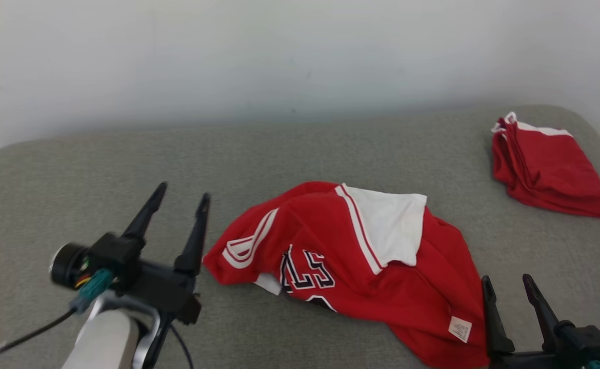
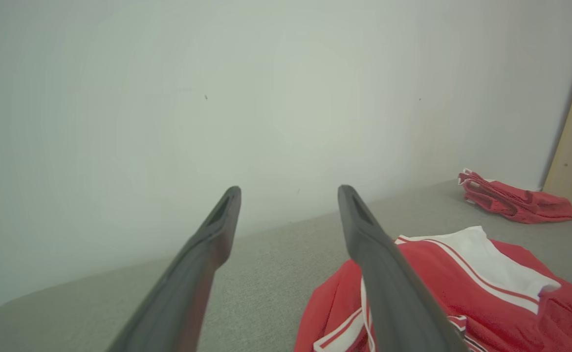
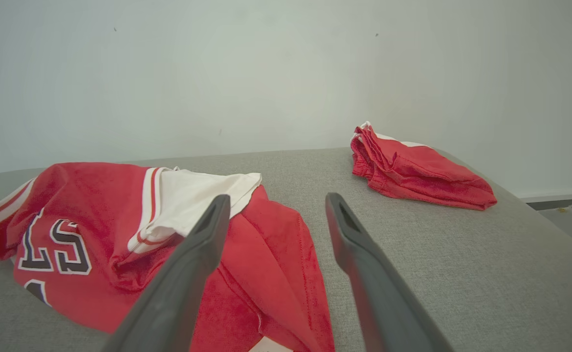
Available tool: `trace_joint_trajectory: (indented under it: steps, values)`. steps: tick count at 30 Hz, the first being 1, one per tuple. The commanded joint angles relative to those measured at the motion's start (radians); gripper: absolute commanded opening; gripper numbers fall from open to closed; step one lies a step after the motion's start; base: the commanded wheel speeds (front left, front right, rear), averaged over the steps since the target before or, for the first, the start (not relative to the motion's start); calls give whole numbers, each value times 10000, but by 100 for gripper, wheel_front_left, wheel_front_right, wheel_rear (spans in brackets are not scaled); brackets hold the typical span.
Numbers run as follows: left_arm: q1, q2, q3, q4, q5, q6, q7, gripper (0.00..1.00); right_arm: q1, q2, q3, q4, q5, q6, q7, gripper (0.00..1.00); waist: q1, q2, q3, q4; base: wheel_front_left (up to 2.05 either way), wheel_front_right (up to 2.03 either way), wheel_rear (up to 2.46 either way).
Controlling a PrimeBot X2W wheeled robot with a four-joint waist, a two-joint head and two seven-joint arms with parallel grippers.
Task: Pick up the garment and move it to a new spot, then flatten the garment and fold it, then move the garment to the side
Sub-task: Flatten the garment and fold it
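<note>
Writing: the garment, a red jersey with white trim, carries two black block characters outlined in white. They are upright but tilted to the head camera and I cannot read them with certainty; a third character below them is cut off by a fold. A small white label sits at the hem, its print too small to read. The garment lies crumpled near the middle of the grey counter, with a white panel folded over on top. A second red garment lies folded at the far right corner, well apart from it. Left tool: raised on its pale forearm just left of the garment, fingers spread wide and pointing toward the wall, holding nothing. Right tool: low at the near right, fingers pointing up the head view, spread wide and empty, its left finger just beside the hem by the label.
</note>
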Motion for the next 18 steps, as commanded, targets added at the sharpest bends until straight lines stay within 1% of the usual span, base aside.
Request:
trace_joint_trajectory:
  steps: [1,4,5,9,15,16,18]
  values:
    - [-524,101,-492,276,-265,-10,16,100,-103,27,-20,70,-72,-26,-84,100,-1,-1,590,-643,0,0,0]
    - [-1327,339,-1385,814,-727,-2,135,100,-236,52,-5,242,-10,-26,-157,100,-1,-1,838,-971,0,0,0]
    - [-1327,339,-1385,814,-727,-2,135,100,-236,52,-5,242,-10,-26,-157,100,-1,-1,838,-971,0,0,0]
    - [-2118,629,-2461,1554,-1536,-5,569,100,-330,65,16,472,35,-26,-233,100,-1,-1,1026,-1310,0,0,0]
    - [-2893,1023,-3995,2481,-2890,-4,1663,100,-480,71,112,687,208,-26,-379,100,-1,-1,1166,-1648,0,0,0]
    - [-3176,1164,-4443,2713,-3247,-3,1999,100,-522,72,153,736,228,-26,-395,100,-1,-1,1192,-1723,0,0,0]
    - [-3387,1288,-4832,3000,-3557,-5,2372,100,-554,72,173,793,235,-26,-391,100,-1,-1,1202,-1794,0,0,0]
